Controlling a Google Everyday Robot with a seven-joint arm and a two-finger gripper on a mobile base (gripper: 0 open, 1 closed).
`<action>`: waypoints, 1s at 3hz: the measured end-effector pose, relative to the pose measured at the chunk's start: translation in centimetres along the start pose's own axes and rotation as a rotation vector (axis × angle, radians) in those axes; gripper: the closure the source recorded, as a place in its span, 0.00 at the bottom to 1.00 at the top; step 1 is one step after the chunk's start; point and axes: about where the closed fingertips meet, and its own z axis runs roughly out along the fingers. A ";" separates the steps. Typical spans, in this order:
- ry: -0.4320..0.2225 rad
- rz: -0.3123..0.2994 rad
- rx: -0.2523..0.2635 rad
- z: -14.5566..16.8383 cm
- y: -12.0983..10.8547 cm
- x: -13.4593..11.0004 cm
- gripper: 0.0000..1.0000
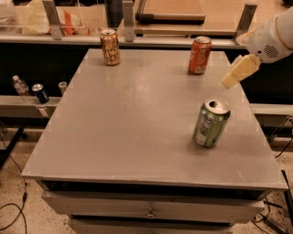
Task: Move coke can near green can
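The coke can [200, 55], red-orange with white script and a silver top, stands upright at the far right of the grey table [137, 123]. The green can [210, 123] with a pale label stands upright nearer the front right. My gripper [234, 73] hangs in the air at the right edge, to the right of the coke can and above and behind the green can, touching neither. It holds nothing.
A gold-brown can [110, 46] stands at the table's far left. A shelf behind carries a wooden tray [171, 10] and bags. Small bottles and cans [40, 92] sit on a lower ledge at the left. Drawers are below the table's front edge.
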 end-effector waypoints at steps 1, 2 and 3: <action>-0.135 0.007 -0.009 2.1 -1.0 -0.3 0.00; -0.219 0.006 -0.018 3.4 -1.7 -0.6 0.00; -0.275 -0.002 -0.031 4.6 -2.2 -0.7 0.00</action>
